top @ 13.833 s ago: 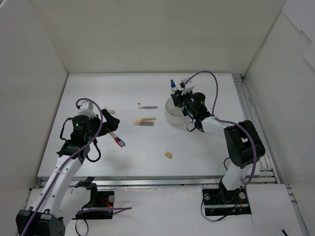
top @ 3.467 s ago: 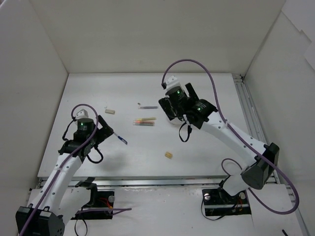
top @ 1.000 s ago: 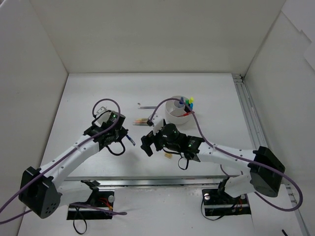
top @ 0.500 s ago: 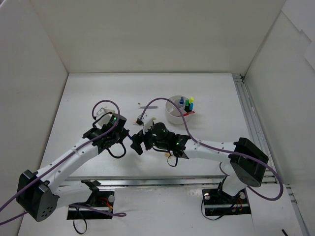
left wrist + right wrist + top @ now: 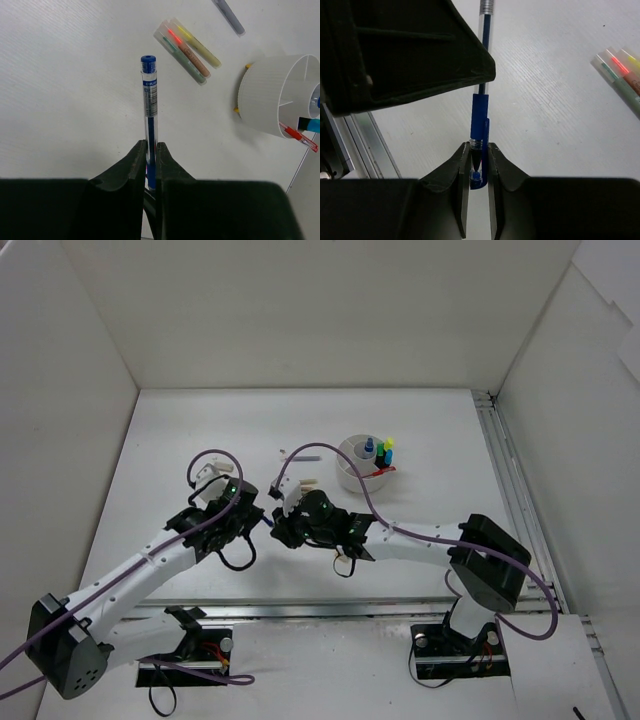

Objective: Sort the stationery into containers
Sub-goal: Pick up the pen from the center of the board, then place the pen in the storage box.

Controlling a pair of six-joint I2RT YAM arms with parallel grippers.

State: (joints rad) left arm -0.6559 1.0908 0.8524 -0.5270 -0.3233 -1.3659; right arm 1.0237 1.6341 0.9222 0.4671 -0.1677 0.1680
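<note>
A clear pen with blue cap (image 5: 149, 95) hangs above the table between both grippers. My left gripper (image 5: 148, 150) is shut on the middle of it. My right gripper (image 5: 479, 150) faces it and is shut on the capped end of the same pen (image 5: 480, 107), with the left gripper's black fingers (image 5: 410, 55) just beyond. From above, the two grippers meet at the pen (image 5: 268, 522) left of centre. The round white organizer (image 5: 350, 478) stands behind them, with highlighters (image 5: 383, 450) and a red pen in its compartments.
A bundle of pastel pencils (image 5: 189, 51) lies on the table between the grippers and the organizer (image 5: 267, 95). A grey pen (image 5: 300, 456) lies farther back. The white enclosure walls stand on the left, back and right.
My right arm has swung left from the table's middle to meet the left gripper. Its jaws went from open to shut on the pen's capped end. The left gripper went from open to shut on the pen.
</note>
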